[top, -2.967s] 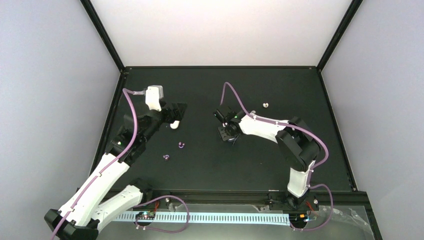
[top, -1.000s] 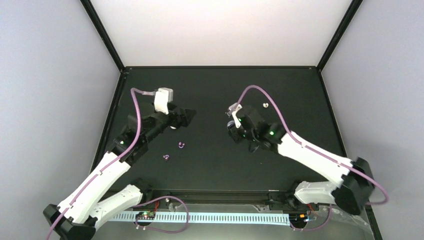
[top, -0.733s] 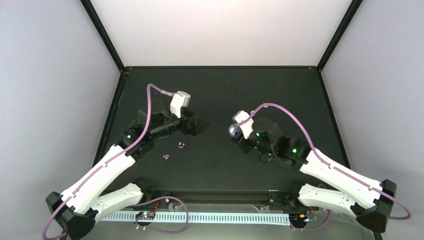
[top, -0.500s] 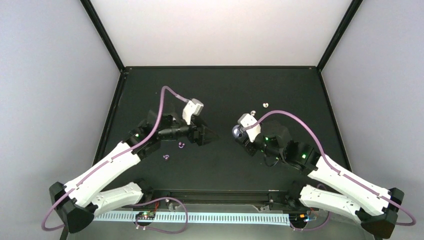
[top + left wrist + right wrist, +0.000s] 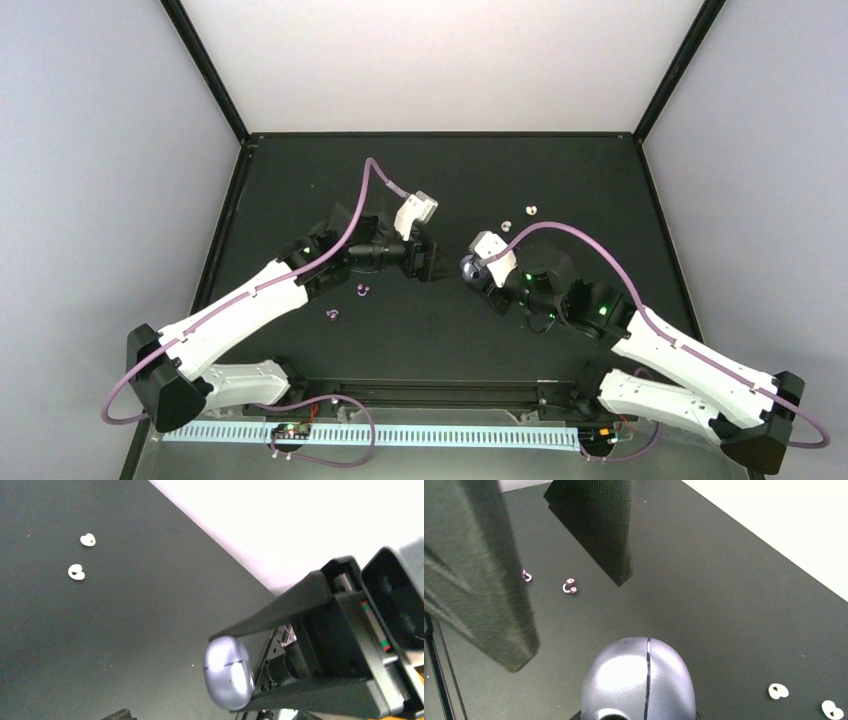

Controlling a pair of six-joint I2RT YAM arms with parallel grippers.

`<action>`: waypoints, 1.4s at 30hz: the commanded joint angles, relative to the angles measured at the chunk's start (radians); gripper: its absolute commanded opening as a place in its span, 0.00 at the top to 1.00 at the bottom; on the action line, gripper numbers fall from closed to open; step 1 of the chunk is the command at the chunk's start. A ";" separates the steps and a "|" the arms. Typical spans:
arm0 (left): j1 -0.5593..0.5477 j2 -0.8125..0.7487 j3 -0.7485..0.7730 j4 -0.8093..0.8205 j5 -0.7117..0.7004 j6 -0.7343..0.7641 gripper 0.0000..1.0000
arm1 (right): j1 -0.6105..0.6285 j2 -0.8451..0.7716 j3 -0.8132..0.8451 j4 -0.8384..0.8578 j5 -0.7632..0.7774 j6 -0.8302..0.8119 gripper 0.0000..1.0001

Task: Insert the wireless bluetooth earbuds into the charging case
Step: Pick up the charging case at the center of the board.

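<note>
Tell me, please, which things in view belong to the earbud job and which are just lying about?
Belonging to the job:
charging case, gripped in the right claw
two purple earbuds
two white earbuds
left claw, open

Just lying about:
white perforated strip along the near edge

My black table (image 5: 450,170), 4 buds lying on it.
2 purple earbuds (image 5: 362,290) sit close together at 8 o'clock from its middle; 2 white earbuds (image 5: 505,225) at 2 o'clock.
</note>
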 commanded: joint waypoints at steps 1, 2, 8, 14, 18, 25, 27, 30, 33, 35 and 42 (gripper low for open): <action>-0.008 0.035 0.068 0.002 -0.008 -0.020 0.16 | 0.010 0.010 0.011 0.019 -0.021 -0.017 0.64; -0.009 0.043 0.072 0.002 -0.005 -0.022 0.18 | 0.011 0.012 0.014 0.020 -0.023 -0.016 0.64; -0.012 0.078 0.077 0.005 0.006 -0.025 0.24 | 0.012 0.025 0.019 0.027 -0.031 -0.016 0.64; -0.017 0.105 0.081 0.005 0.010 -0.026 0.29 | 0.013 0.036 0.030 0.037 -0.033 -0.019 0.64; -0.017 0.138 0.086 0.004 0.024 -0.030 0.33 | 0.013 0.043 0.037 0.041 -0.033 -0.022 0.64; -0.021 0.167 0.089 0.002 0.068 -0.040 0.39 | 0.013 0.054 0.040 0.061 -0.031 -0.026 0.64; -0.022 0.173 0.089 -0.001 0.076 -0.039 0.40 | 0.013 0.058 0.041 0.064 -0.032 -0.027 0.64; -0.023 0.181 0.089 -0.003 0.086 -0.043 0.42 | 0.013 0.061 0.042 0.070 -0.032 -0.029 0.64; -0.024 0.186 0.089 0.001 0.100 -0.046 0.44 | 0.013 0.066 0.045 0.075 -0.032 -0.031 0.64; -0.027 0.188 0.089 0.001 0.106 -0.048 0.45 | 0.013 0.068 0.048 0.078 -0.030 -0.031 0.64; -0.032 0.191 0.086 0.003 0.120 -0.054 0.54 | 0.012 0.077 0.053 0.086 -0.022 -0.036 0.64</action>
